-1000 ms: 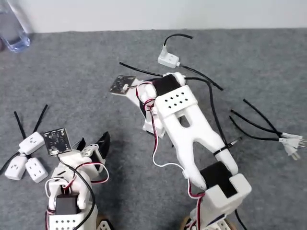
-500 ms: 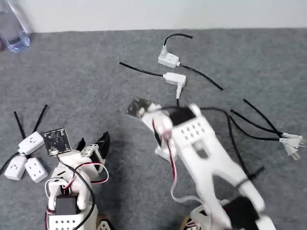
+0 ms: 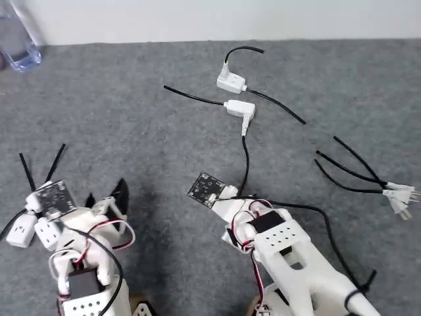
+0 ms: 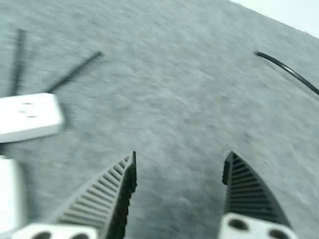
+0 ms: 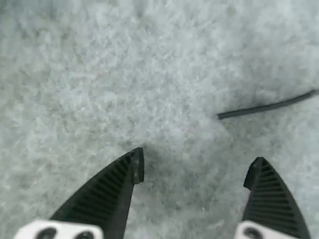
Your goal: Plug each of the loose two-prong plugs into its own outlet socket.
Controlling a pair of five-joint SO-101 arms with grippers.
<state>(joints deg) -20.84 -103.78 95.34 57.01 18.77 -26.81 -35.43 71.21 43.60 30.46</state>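
Note:
On the grey carpet at the back lie two white outlet sockets (image 3: pixel 230 82) (image 3: pixel 237 108), each with a black-corded plug in it. Several loose two-prong plugs (image 3: pixel 398 195) on black cords lie at the far right. Loose white sockets (image 3: pixel 21 228) cluster at the far left; the left wrist view shows two sockets at its left edge. My left gripper (image 4: pixel 182 158) (image 3: pixel 105 194) is open and holds nothing, just right of those sockets. My right gripper (image 5: pixel 198 158) is open over bare carpet, a black cord end (image 5: pixel 264 107) lying just past it.
A clear plastic container (image 3: pixel 16 46) stands at the back left corner. A long black cord (image 3: pixel 246 158) runs from the nearer plugged socket toward the right arm (image 3: pixel 283 243). A pale wall edge borders the carpet at the back.
The right arm has pulled back from the back sockets to the front, uncovering the second plugged socket. The left arm has swung left toward the loose sockets.

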